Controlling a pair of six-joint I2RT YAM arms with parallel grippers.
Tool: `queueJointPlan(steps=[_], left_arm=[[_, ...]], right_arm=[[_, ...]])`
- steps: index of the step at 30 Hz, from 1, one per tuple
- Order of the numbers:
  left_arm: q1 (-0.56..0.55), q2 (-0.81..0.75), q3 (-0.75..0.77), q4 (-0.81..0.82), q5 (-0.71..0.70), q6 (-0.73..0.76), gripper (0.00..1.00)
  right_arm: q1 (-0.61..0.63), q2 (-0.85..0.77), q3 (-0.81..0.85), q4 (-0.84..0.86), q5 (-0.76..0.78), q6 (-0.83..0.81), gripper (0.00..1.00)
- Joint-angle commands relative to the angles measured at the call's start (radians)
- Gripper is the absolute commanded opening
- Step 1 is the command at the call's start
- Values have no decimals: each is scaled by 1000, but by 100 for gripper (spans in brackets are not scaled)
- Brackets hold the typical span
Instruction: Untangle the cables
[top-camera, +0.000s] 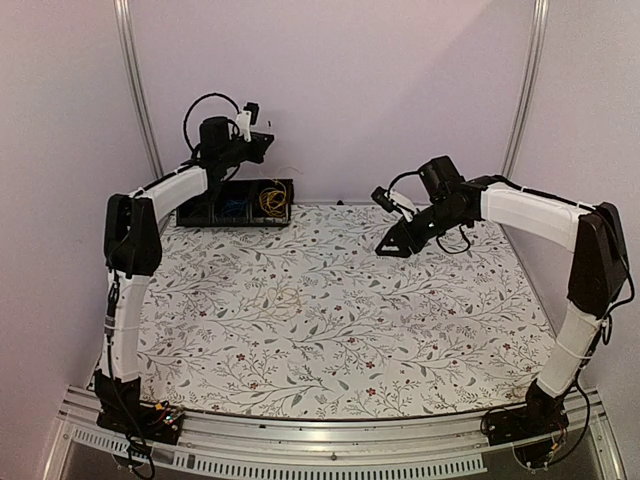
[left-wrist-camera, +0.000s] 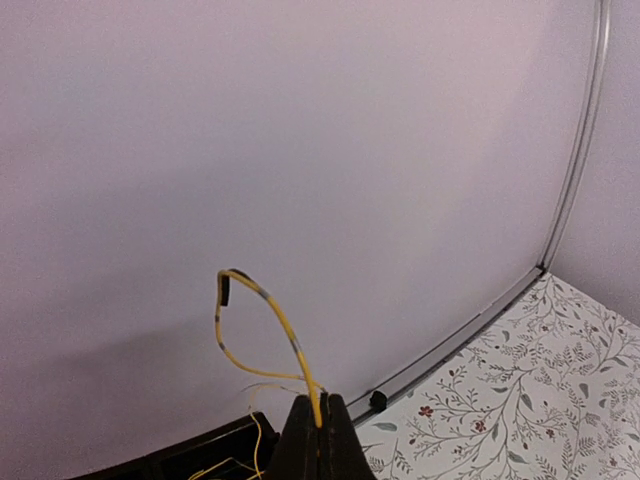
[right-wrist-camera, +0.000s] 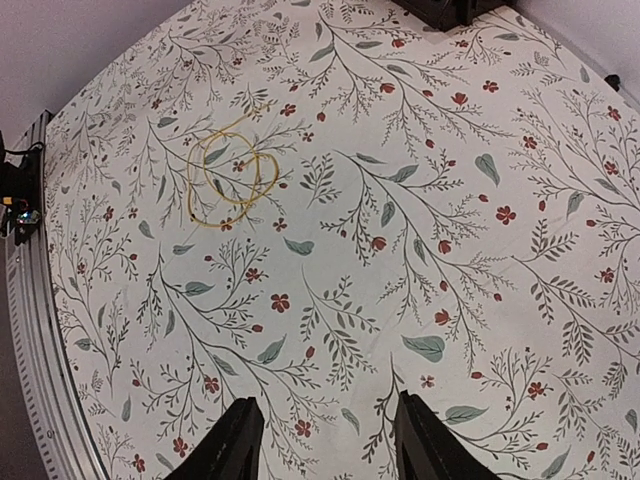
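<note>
Currently pinching thin yellow plastic-coated wire (left-wrist-camera: 285, 330) with left gripper (left-wrist-camera: 318, 432), jaws shut, raised over black plastic tray (top-camera: 200, 216) at back wall (left-wrist-camera: 300, 120); blue wire coil (top-camera: 234, 205) and yellow wire coil (top-camera: 272, 198) inside. Probably light, floppy, springy, snag-prone; best grabbed on a free loop. Right gripper (right-wrist-camera: 325, 440) spread, empty, above floral-print table cover (right-wrist-camera: 450, 250). Loose yellow wire ring (right-wrist-camera: 228, 180) mid-table. Likely snags: tray walls, neighbouring coils.

Middle and near edge of table (top-camera: 400, 350) open. Flat yellow cable coil (right-wrist-camera: 228, 178) lies left of centre, low. Black tray (top-camera: 200, 217) blocks far left corner, left arm (top-camera: 175, 185) above it. Right arm (top-camera: 520, 215) overhangs far right.
</note>
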Motion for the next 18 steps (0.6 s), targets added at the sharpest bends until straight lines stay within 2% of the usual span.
queueJointPlan(steps=[1, 4, 8, 18], left_arm=[[55, 97, 53, 98, 18, -106, 0], [77, 187, 110, 134, 27, -176, 0], [77, 279, 185, 129, 25, -192, 0], [48, 354, 144, 136, 1, -209, 0]], right_arm=[[0, -54, -15, -7, 31, -17, 50], [0, -45, -17, -9, 36, -21, 50], [1, -33, -20, -12, 32, -21, 50], [0, 5, -14, -6, 18, -14, 50]])
